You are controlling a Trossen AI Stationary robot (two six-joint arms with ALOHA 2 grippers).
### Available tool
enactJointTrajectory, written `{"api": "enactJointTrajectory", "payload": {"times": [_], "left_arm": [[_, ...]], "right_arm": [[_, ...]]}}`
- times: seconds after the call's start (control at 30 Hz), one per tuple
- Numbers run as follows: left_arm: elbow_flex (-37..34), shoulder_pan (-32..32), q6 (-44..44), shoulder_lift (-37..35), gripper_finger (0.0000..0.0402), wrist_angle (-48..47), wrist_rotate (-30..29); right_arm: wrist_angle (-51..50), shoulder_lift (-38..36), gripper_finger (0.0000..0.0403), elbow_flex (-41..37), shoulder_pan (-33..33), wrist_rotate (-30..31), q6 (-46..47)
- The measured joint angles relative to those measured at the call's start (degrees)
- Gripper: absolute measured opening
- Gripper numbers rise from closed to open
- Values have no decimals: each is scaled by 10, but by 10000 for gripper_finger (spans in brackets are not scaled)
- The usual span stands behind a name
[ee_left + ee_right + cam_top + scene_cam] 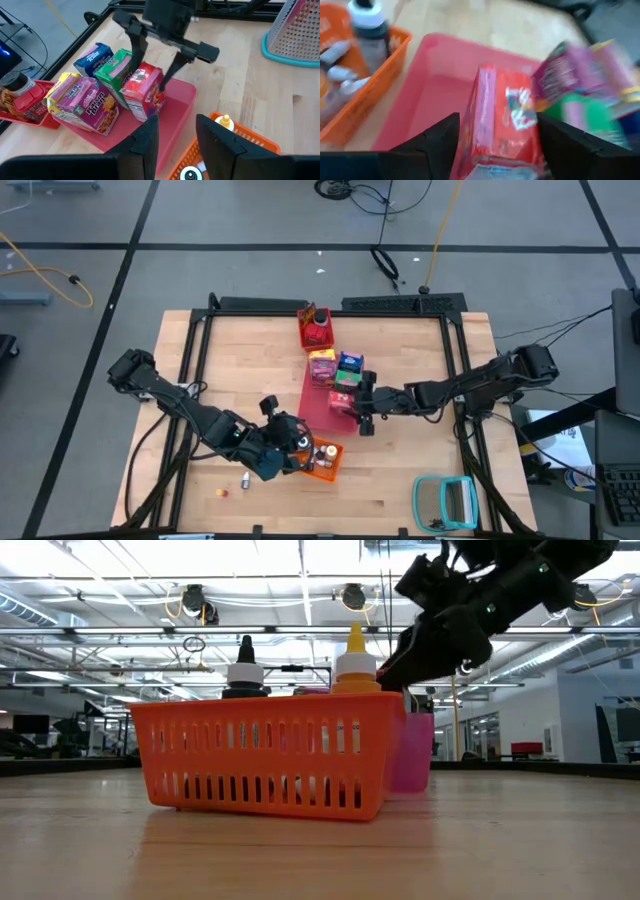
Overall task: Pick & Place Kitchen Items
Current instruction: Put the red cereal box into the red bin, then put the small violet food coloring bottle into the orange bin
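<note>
I see a red carton (144, 92) with a green carton (116, 70) at its ten o'clock, then blue (93, 57). The pink-purple carton (85, 102) has a yellow top. An orange slotted basket (265, 760) holds a yellow-capped bottle (354, 665).

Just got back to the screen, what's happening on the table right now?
The right gripper straddles the red carton standing on the pink tray, fingers open on either side of it, next to the green carton and purple carton. The left gripper hovers at the orange basket holding small bottles.

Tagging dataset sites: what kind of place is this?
Probably a robotics lab in an open industrial hall: wooden table on a metal frame, cables across the grey floor, exposed ceiling pipes with strip lights.
</note>
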Motion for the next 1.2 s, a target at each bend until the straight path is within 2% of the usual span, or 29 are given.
{"api": "enactJointTrajectory", "payload": {"times": [0.17,0.33,0.6,0.8,0.9,1.03,1.2], "left_arm": [[0,0,-21,0,129,-16,-2],[0,-6,-122,0,129,-76,15],[0,-52,-378,0,129,-177,129],[0,-94,-534,12,129,-189,187],[0,-109,-608,34,129,-189,241],[0,-120,-692,67,129,-193,321],[0,-118,-745,103,129,-194,389]], "right_arm": [[-2,-40,250,-1,7,59,-27],[-1,-103,245,-1,21,60,-40],[-18,-158,243,0,44,60,-56],[-22,-159,242,0,43,60,-56],[-26,-158,242,0,44,60,-55],[-26,-158,242,0,44,60,-57],[-27,-158,242,0,44,59,-58]]}}
